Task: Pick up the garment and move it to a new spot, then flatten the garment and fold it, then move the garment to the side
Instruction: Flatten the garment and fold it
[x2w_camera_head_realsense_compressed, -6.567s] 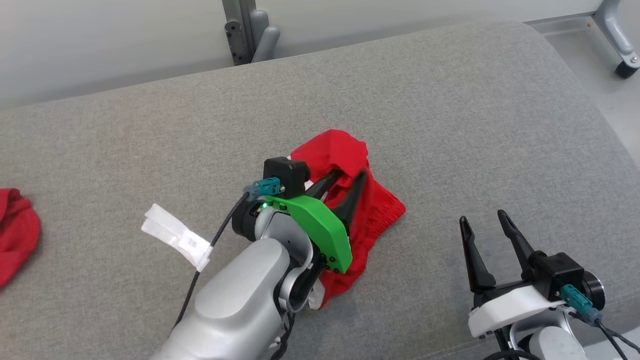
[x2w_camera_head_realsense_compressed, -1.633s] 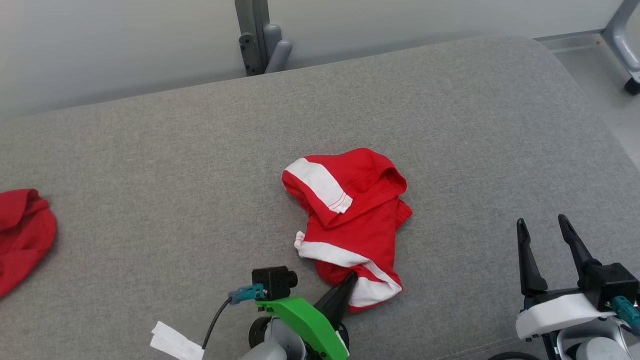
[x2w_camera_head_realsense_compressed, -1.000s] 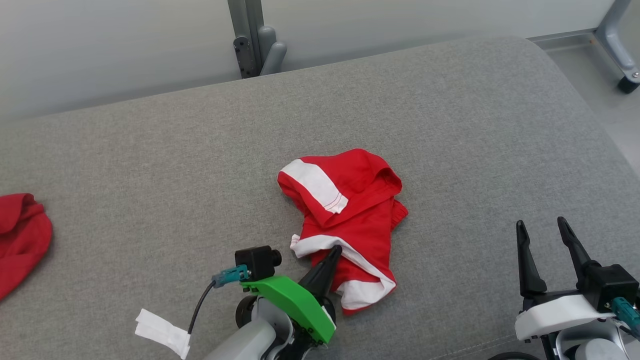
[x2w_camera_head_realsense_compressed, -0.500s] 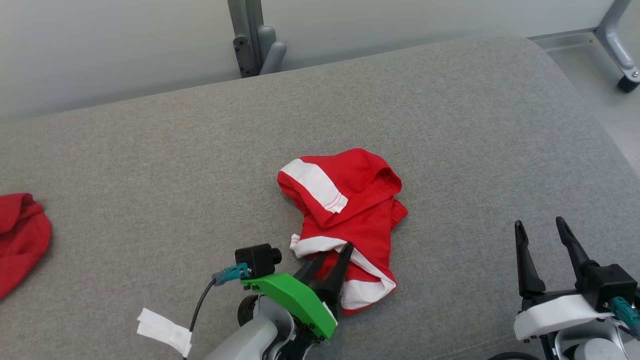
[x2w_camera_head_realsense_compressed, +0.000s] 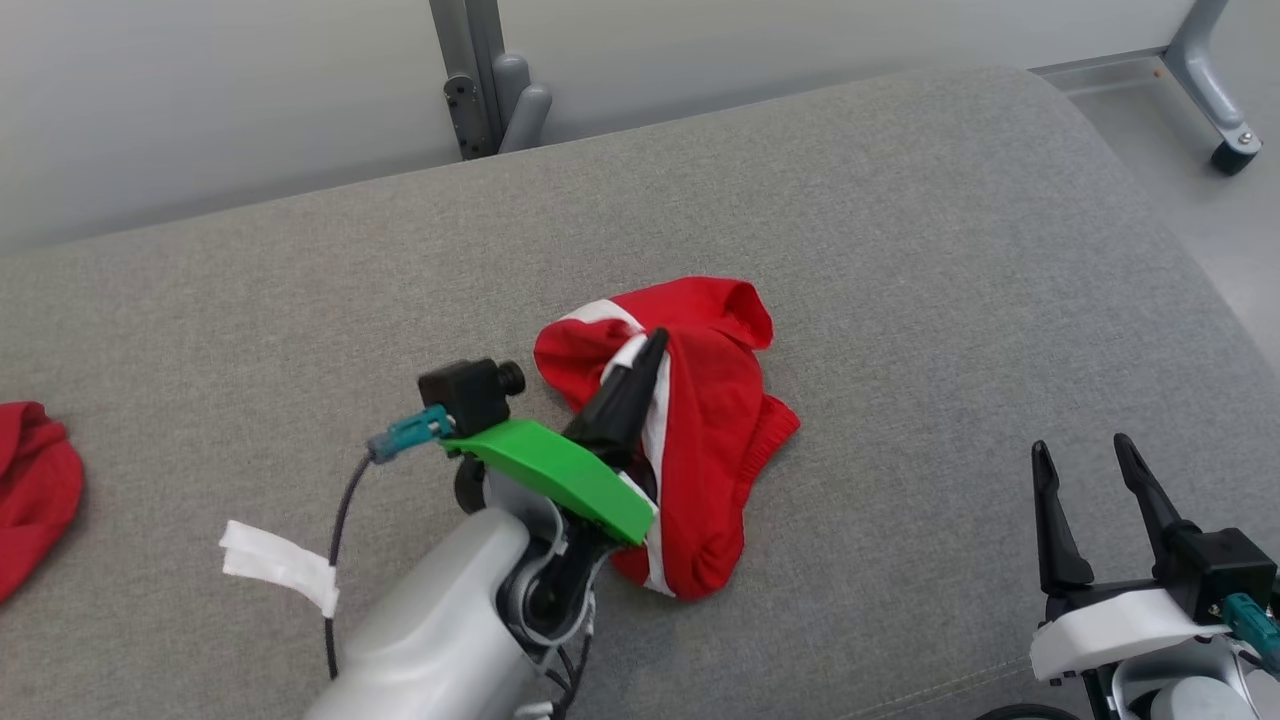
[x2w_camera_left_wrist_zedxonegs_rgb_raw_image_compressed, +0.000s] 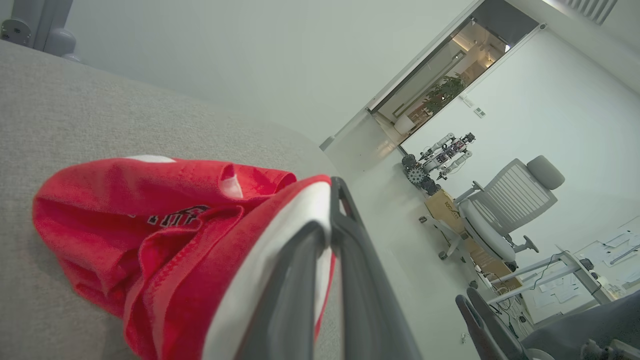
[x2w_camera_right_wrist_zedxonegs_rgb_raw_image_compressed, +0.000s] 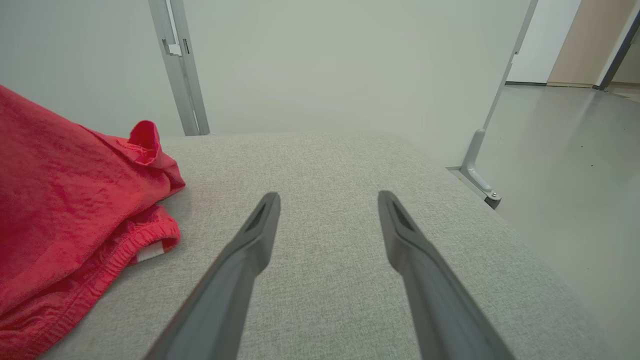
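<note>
left gripper (x2w_camera_head_realsense_compressed: 650, 345) pinching white hem (x2w_camera_head_realsense_compressed: 657, 430) of garment (x2w_camera_head_realsense_compressed: 715, 430), arm (x2w_camera_head_realsense_compressed: 440, 620) hiding its near edge; right gripper (x2w_camera_head_realsense_compressed: 1083, 455) gaping wide, empty; red cloth (x2w_camera_head_realsense_compressed: 30, 490) cut off left.

**Garment lying mid-surface, left fingers on its edge**

The garment (x2w_camera_head_realsense_compressed: 715, 440) is lying bunched near the middle of the surface (x2w_camera_head_realsense_compressed: 900, 250). The left gripper (x2w_camera_head_realsense_compressed: 652, 342) is reaching in from the near left. Its fingers (x2w_camera_left_wrist_zedxonegs_rgb_raw_image_compressed: 362, 290) are pressing together on a lifted edge of the garment, above the heap's left half. The right gripper (x2w_camera_head_realsense_compressed: 1081, 447) is hanging over the near right part of the surface, well apart from the garment, with its fingers spread. A cloth (x2w_camera_head_realsense_compressed: 35, 490) is lying at the left edge. A tag (x2w_camera_head_realsense_compressed: 275, 562) is sitting beside the left arm's cable (x2w_camera_head_realsense_compressed: 345, 500), left of the garment. A post (x2w_camera_head_realsense_compressed: 470, 75) is standing behind the surface, and a frame leg (x2w_camera_head_realsense_compressed: 1205, 90) is standing off its far right corner.
</note>
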